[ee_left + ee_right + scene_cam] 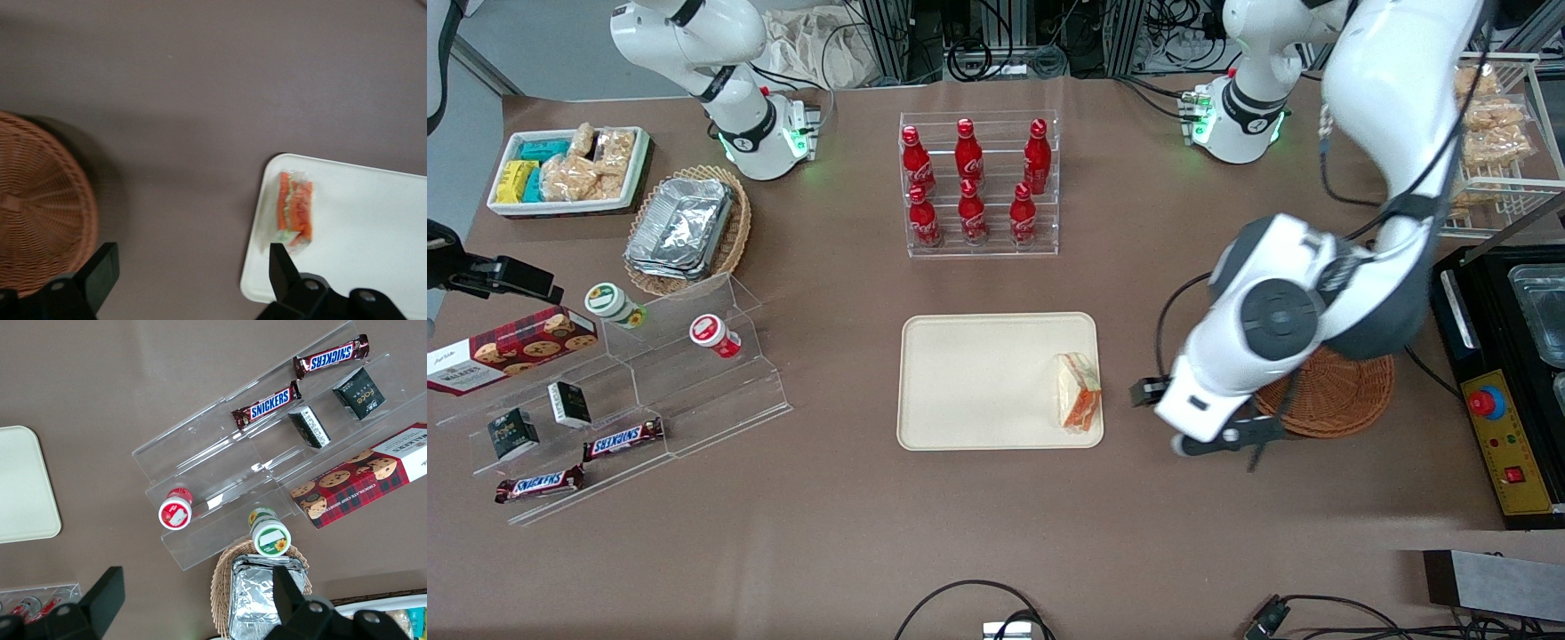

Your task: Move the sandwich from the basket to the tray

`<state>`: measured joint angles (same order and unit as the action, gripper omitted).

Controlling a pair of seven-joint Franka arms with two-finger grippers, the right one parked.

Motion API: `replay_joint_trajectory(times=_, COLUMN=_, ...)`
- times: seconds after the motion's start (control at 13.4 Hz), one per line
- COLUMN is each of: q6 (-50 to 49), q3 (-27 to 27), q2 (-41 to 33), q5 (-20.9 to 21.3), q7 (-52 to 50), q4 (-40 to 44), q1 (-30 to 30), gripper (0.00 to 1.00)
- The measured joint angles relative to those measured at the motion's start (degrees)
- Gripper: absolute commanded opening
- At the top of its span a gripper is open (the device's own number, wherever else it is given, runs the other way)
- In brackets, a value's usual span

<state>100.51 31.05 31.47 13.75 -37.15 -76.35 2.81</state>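
The sandwich (1079,391) (295,212), a clear-wrapped wedge with orange and green filling, lies on the cream tray (978,382) (373,220), at the tray's edge toward the working arm's end. The round reddish-brown basket (1343,400) (33,213) stands beside the tray, partly hidden under the arm, and what shows of it holds nothing. My gripper (1200,420) (192,260) hovers open above the bare table between tray and basket. Nothing is between its fingers.
A clear rack of red cola bottles (978,187) stands farther from the front camera than the tray. A black control box with a red button (1503,400) lies past the basket. Toward the parked arm's end are an acrylic snack shelf (649,382) and an oval basket of foil containers (689,227).
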Motion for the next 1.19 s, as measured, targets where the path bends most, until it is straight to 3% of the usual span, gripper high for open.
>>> replay_joint_trajectory(times=0.22, q6=-0.14, q3=-2.03, q2=-9.28, q5=-3.65, q7=9.80, q4=-9.37, q1=4.47, gripper=0.99)
replay_joint_trajectory(times=0.45, q6=-0.13, q3=-11.39, q2=-17.95, q5=-8.25, q7=19.97, q4=-18.01, q1=1.32, gripper=0.99)
replay_joint_trajectory(times=0.74, q6=-0.13, q3=-23.40, q2=-27.68, q5=-9.73, q7=29.91, q4=-26.29, q1=-4.44, gripper=1.00)
replay_joint_trajectory(times=1.19, q6=-2.49, q3=-28.52, q2=-30.70, q5=-9.84, q7=40.26, q4=-27.26, q1=-5.20, gripper=1.00)
